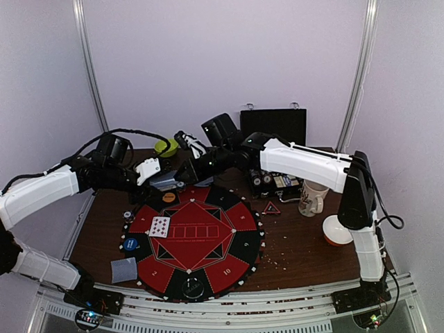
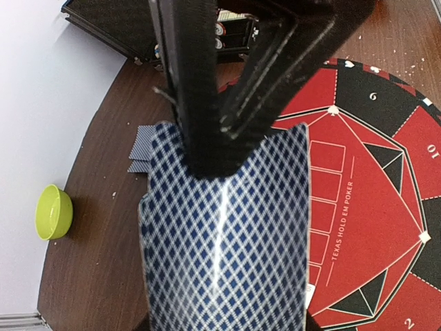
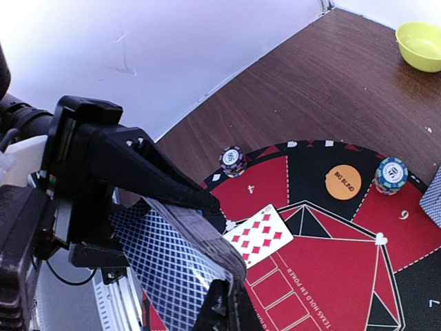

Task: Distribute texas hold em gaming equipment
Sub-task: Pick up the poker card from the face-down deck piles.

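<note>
My left gripper (image 1: 159,175) is shut on a deck of cards (image 2: 227,234) with blue diamond backs, held above the far left edge of the red-black poker mat (image 1: 198,257). My right gripper (image 1: 186,172) reaches in from the right; its black fingers (image 2: 207,103) close together on the deck's top card at its far edge. A ten of diamonds (image 1: 159,226) lies face up on the mat. A face-down card (image 1: 125,269) lies off the mat's near left. An orange "big blind" disc (image 3: 343,182), a blue disc (image 1: 130,243), striped chip stacks (image 3: 233,160) (image 3: 391,174) and a red-black triangle (image 1: 270,207) lie about.
A green bowl (image 1: 165,146) stands at the far left. A black case (image 1: 274,125) and a chip tray (image 1: 274,182) stand behind the mat. A white mug (image 1: 312,198) and an orange bowl (image 1: 338,230) are at the right. Face-down cards (image 2: 141,148) lie on the wood near the green bowl.
</note>
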`<action>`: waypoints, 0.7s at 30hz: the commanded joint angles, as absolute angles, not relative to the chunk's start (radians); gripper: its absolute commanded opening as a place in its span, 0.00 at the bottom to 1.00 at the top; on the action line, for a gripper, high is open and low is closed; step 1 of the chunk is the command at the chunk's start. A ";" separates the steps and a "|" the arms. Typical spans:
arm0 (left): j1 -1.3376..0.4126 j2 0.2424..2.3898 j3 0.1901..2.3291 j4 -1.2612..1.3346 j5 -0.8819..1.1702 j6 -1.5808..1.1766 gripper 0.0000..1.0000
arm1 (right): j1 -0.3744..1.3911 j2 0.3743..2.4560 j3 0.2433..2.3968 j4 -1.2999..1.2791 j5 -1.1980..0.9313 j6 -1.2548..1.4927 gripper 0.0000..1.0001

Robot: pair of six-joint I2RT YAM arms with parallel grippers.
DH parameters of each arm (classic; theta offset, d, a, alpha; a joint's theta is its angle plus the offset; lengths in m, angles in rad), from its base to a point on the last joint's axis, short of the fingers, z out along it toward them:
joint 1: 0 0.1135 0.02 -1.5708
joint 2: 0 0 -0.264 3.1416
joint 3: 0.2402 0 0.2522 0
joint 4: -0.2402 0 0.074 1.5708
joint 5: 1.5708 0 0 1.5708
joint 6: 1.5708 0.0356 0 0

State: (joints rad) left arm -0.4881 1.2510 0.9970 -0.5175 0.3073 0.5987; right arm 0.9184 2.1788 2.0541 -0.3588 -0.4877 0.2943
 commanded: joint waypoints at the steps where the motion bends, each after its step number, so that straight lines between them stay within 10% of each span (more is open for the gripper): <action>1: -0.492 1.239 1.002 -0.466 0.306 0.597 0.37 | 0.906 2.110 2.040 -0.390 -0.488 0.294 0.00; 11: -0.491 1.247 1.000 -0.441 0.236 0.563 0.37 | 0.876 1.972 1.953 -0.414 -0.321 0.255 0.00; 21: -0.407 1.298 1.060 -0.389 0.079 0.401 0.37 | 0.994 1.783 1.617 -0.352 0.625 -0.025 0.00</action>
State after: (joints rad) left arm -0.4549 1.2858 1.0119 -0.4664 0.1627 0.4942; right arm 0.9134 1.7744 1.7554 -0.3962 0.1600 0.1421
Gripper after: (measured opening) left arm 0.379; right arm 0.008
